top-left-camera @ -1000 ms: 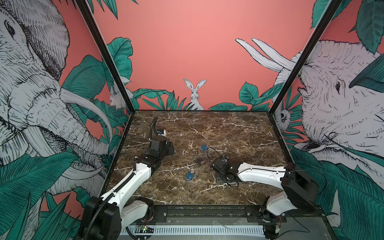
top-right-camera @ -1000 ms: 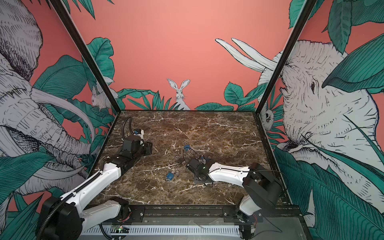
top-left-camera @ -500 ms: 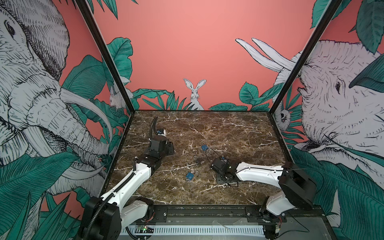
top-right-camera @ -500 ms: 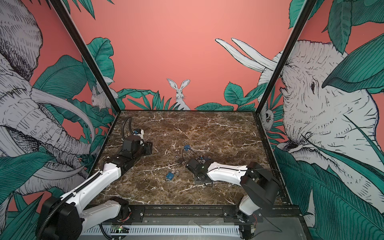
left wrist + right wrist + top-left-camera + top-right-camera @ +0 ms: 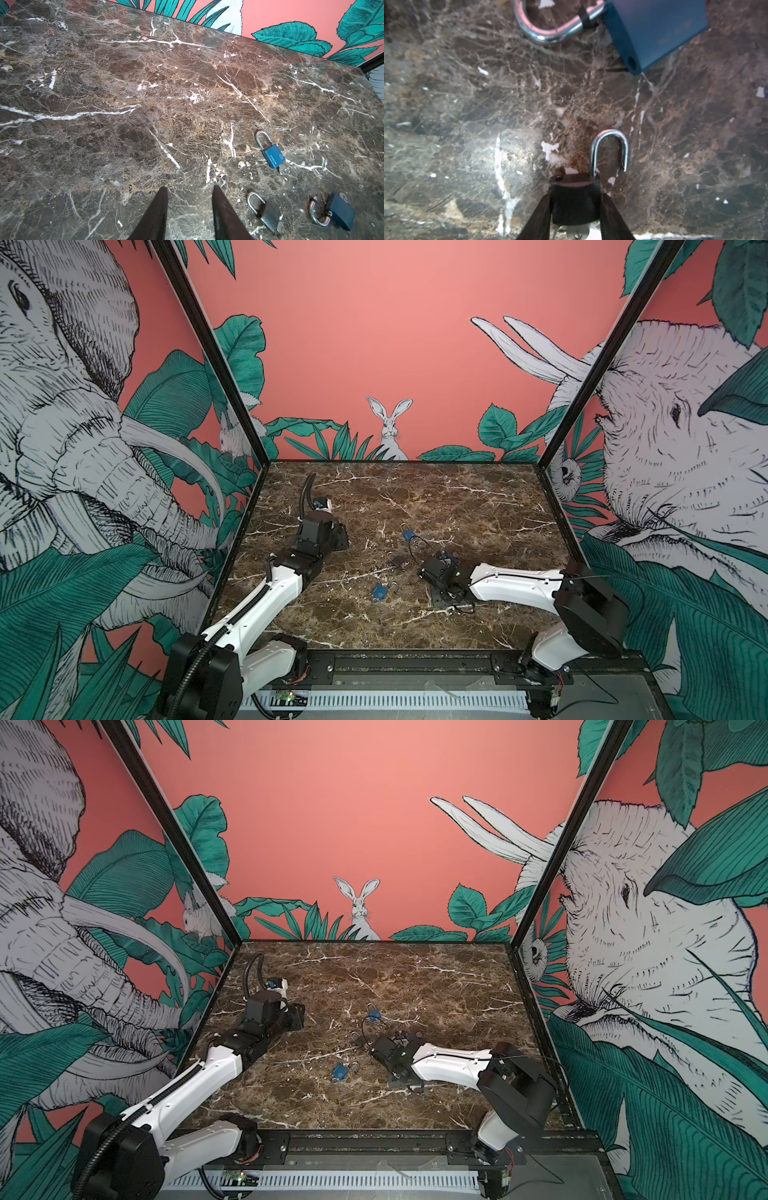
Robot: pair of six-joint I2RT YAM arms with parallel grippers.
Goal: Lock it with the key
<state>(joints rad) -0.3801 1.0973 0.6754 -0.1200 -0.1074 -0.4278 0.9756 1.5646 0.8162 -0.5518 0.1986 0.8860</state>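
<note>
Only in the right wrist view is the dark padlock [image 5: 575, 203] seen clamped between the fingers [image 5: 537, 218] of the right end effector [image 5: 575, 196], its shackle [image 5: 609, 145] open and a key [image 5: 577, 231] at its base. In the left wrist view, the left end effector [image 5: 189, 187] is shown parted and empty over the marble surface [image 5: 124, 93], with 3 padlocks [image 5: 272, 155] laid nearby.

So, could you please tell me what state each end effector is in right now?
Left end effector: open, holding nothing.
Right end effector: closed on the dark padlock, gripping its body.
</note>
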